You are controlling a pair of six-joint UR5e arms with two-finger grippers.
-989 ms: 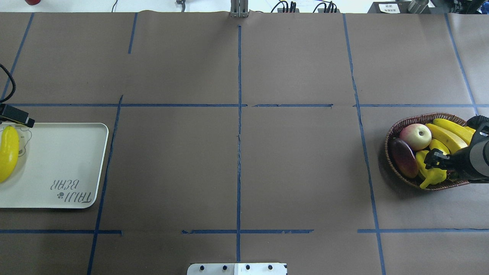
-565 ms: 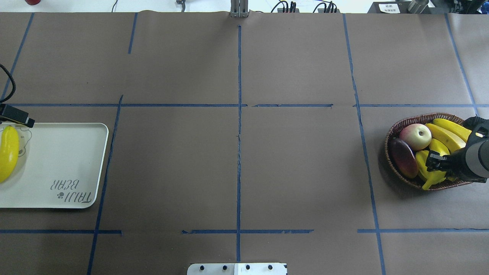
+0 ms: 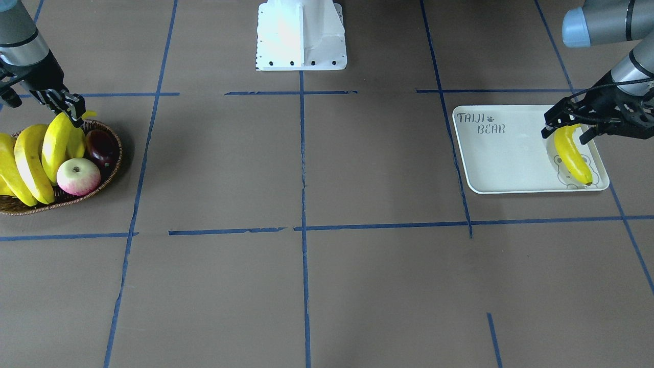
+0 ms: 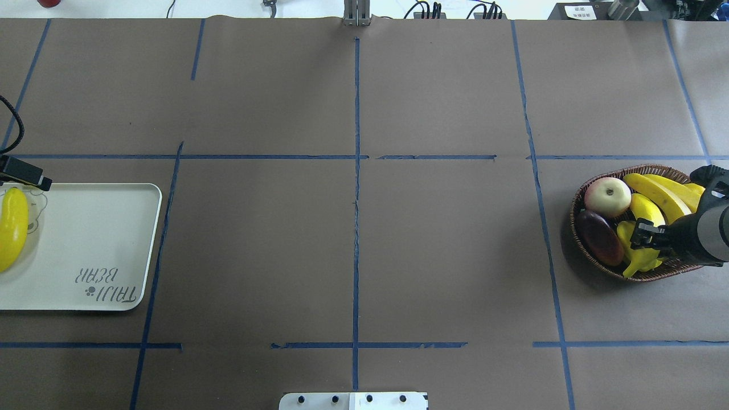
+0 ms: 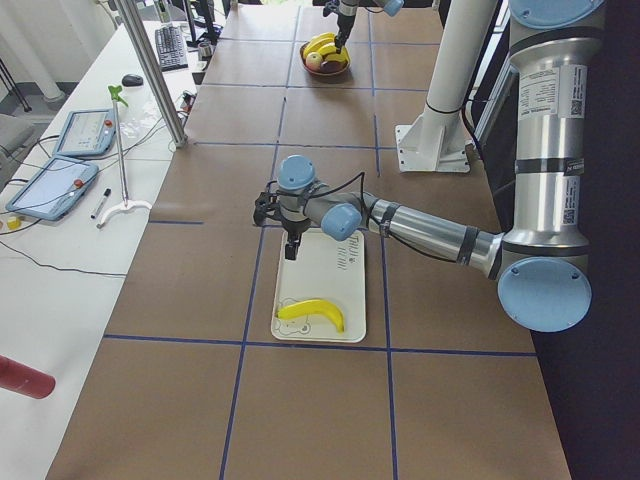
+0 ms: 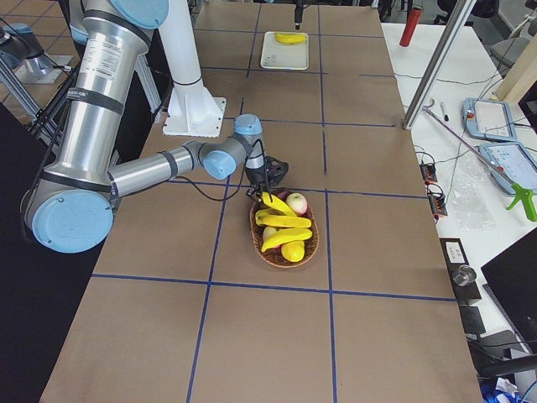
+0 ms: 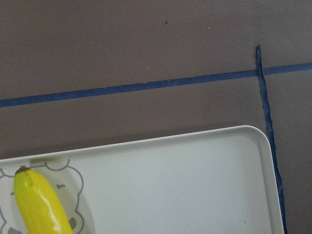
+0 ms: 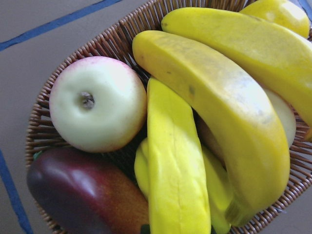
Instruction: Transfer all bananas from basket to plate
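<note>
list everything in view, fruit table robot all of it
plate: one, cream-white, on the robot's left side
banana on plate: one, yellow, over the bear drawing
basket: one, brown wicker, on the robot's right side
loose bananas: two, yellow, lying in basket
held banana: one, yellow, in basket
apple: one, pink and pale green, in basket
dark fruit: one, dark red, in basket
yellow-green fruit: one, partly hidden beside held banana
tape lines: several, blue, across brown table cover
left gripper: one, black, open above banana on plate
right gripper: one, black, shut on held banana
</note>
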